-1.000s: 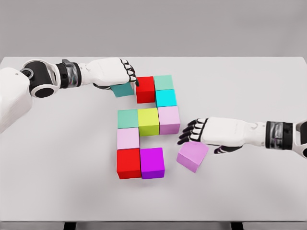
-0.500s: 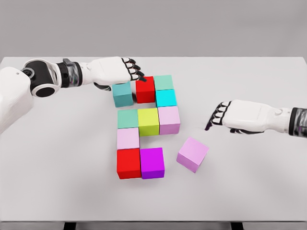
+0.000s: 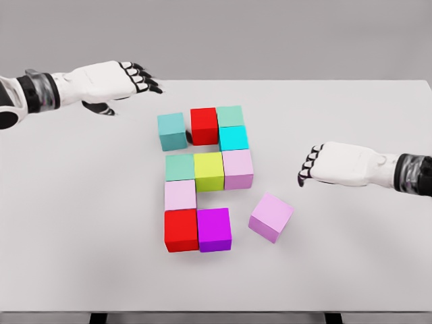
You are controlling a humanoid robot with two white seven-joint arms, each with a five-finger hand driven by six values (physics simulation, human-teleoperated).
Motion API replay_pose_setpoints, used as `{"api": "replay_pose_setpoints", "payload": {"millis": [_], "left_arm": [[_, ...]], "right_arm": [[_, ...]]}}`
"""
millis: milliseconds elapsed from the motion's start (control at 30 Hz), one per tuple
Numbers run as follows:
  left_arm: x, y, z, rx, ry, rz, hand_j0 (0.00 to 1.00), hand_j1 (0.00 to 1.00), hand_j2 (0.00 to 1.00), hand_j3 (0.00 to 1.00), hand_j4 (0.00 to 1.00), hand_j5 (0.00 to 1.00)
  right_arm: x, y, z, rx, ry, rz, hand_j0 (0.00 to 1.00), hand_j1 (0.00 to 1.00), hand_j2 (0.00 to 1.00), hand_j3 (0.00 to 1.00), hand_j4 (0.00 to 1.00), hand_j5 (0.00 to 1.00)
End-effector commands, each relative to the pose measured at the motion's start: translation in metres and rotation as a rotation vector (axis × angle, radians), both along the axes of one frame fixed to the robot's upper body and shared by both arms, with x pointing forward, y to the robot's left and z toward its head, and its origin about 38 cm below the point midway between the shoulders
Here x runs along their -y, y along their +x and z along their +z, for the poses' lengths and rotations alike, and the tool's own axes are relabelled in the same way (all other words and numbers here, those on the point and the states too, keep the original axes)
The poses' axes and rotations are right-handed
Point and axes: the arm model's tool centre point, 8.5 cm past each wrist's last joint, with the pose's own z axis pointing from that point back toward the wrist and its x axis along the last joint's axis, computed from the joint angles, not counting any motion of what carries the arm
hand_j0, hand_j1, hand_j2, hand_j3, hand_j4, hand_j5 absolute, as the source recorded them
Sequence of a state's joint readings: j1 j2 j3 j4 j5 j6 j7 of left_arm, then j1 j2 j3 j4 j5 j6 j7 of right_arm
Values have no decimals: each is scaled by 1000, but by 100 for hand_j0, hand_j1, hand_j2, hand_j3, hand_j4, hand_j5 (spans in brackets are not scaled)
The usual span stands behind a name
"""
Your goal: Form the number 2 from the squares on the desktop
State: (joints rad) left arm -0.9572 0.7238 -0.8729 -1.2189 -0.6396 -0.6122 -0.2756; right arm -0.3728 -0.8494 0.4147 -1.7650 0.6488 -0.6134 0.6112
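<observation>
Coloured cubes sit on the white table (image 3: 81, 223) in a stepped figure. The top row has a teal cube (image 3: 173, 130), slightly apart and turned, a red cube (image 3: 204, 125) and a green cube (image 3: 230, 116), with a cyan cube (image 3: 233, 138) below. The middle row runs green (image 3: 180, 167), yellow (image 3: 209, 170), pale pink (image 3: 237, 168). Below come a pale pink cube (image 3: 180, 195), a red cube (image 3: 181, 229) and a magenta cube (image 3: 214, 229). A loose pink cube (image 3: 271, 216) lies rotated at the lower right. My left hand (image 3: 131, 77) hovers open up left of the teal cube. My right hand (image 3: 314, 165) hovers open, up right of the loose cube.
The table's far edge runs just behind the left hand, and its front edge (image 3: 216, 312) lies near the bottom of the picture. A grey wall (image 3: 270, 34) stands behind the table.
My left hand has let go of the teal cube, left beside the red one, and drawn back up and to the left. My right hand pulled away rightward from the loose pink cube.
</observation>
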Motion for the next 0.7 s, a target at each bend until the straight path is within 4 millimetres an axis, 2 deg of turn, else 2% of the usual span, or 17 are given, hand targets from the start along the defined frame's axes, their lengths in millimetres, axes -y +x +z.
{"api": "replay_pose_setpoints", "payload": {"millis": [0,33,133,267,367,500,567,667], "left_arm": [[-19,-1,8,8,0,37,82,82,82,82,82,82],[-26,-3,5,1,8,47,82,82,82,82,82,82],[-35,-15,-1,-10,29,44,83,83,83,83,83,83],[-32,-26,-11,-27,39,19,83,83,83,83,83,83],[-31,-34,-19,-44,44,5,83,83,83,83,83,83],[-29,-37,-26,-59,48,-2,83,83,83,83,83,83],[-31,-42,-40,-86,55,0,83,83,83,83,83,83],[-30,-42,-43,-91,57,0,83,83,83,83,83,83]], "right_arm": [[-8,2,-4,17,-5,4,58,58,58,58,58,58],[-14,3,-7,25,-6,9,58,58,58,58,58,58],[-15,3,-8,31,-16,7,58,58,58,58,58,58],[-16,3,-10,34,-27,11,58,58,58,58,58,58],[-27,4,-16,49,-34,20,58,58,58,58,58,58],[-33,6,-18,54,-25,21,58,58,58,58,58,58],[-36,8,-19,59,-22,21,58,58,58,58,58,58],[-38,8,-20,64,-27,22,58,58,58,58,58,58]]}}
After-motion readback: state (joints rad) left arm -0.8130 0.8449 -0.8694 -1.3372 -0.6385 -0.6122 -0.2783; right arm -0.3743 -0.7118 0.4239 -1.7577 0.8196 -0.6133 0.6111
